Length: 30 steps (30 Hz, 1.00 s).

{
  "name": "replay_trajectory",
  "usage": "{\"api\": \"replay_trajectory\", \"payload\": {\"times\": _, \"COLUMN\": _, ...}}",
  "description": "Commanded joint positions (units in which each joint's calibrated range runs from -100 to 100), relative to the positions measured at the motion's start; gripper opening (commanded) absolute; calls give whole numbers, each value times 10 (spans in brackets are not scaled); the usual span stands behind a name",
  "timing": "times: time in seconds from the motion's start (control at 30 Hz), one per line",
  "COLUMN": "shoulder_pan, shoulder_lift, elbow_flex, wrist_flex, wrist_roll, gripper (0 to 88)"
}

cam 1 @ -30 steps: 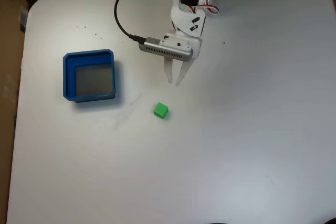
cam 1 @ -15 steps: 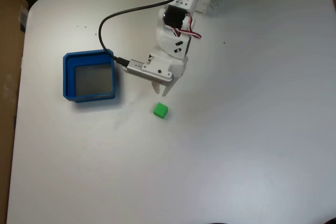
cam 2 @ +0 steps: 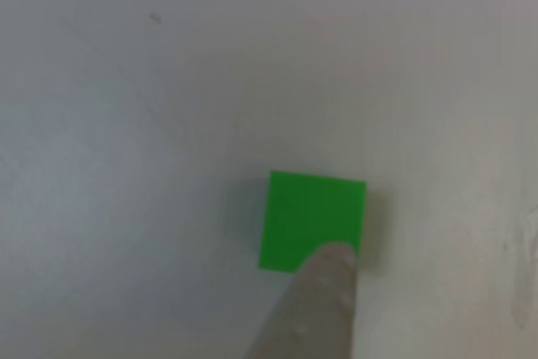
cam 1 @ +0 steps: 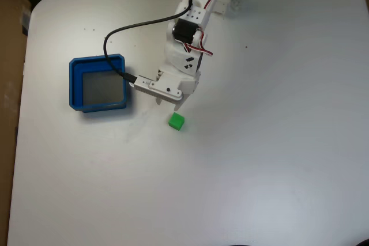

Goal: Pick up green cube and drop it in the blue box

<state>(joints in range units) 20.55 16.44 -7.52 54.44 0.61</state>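
Note:
The green cube (cam 1: pixel 177 121) lies on the white table, right of the blue box (cam 1: pixel 98 105). My gripper (cam 1: pixel 173 105) hangs just above and behind the cube, pointing down at it, mostly covered by the wrist block. In the other view the cube (cam 2: pixel 313 218) sits at the centre, and one pale fingertip (cam 2: pixel 326 292) rises from the bottom edge and overlaps the cube's near edge. No second finger can be made out there, so the width of the jaws stays unclear. The blue box's grey floor is bare.
A black cable (cam 1: pixel 132 27) loops from the arm over the table towards the box's right wall. A brown board (cam 1: pixel 8 84) stands along the table's left edge. The rounded table corner (cam 1: pixel 43 4) is at the upper left.
The arm has swung down and to the left, bringing the gripper from well above the cube to just beside it. The cube and the box have not moved.

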Motion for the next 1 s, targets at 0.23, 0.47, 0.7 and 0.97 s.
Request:
{"api": "replay_trajectory", "payload": {"times": 0.23, "shoulder_pan": -5, "shoulder_lift": 32, "elbow_flex": -47, "wrist_flex": -1, "wrist_roll": -2, "gripper": 312}}
{"api": "replay_trajectory", "payload": {"times": 0.47, "shoulder_pan": -19, "shoulder_lift": 43, "elbow_flex": -46, "wrist_flex": 1, "wrist_roll": -1, "gripper": 309}}
{"api": "replay_trajectory", "payload": {"times": 0.7, "shoulder_pan": -20, "shoulder_lift": 43, "elbow_flex": -45, "wrist_flex": 2, "wrist_roll": -2, "gripper": 309}}
{"api": "replay_trajectory", "payload": {"times": 0.97, "shoulder_pan": -32, "shoulder_lift": 42, "elbow_flex": -47, "wrist_flex": 18, "wrist_roll": -38, "gripper": 309}}
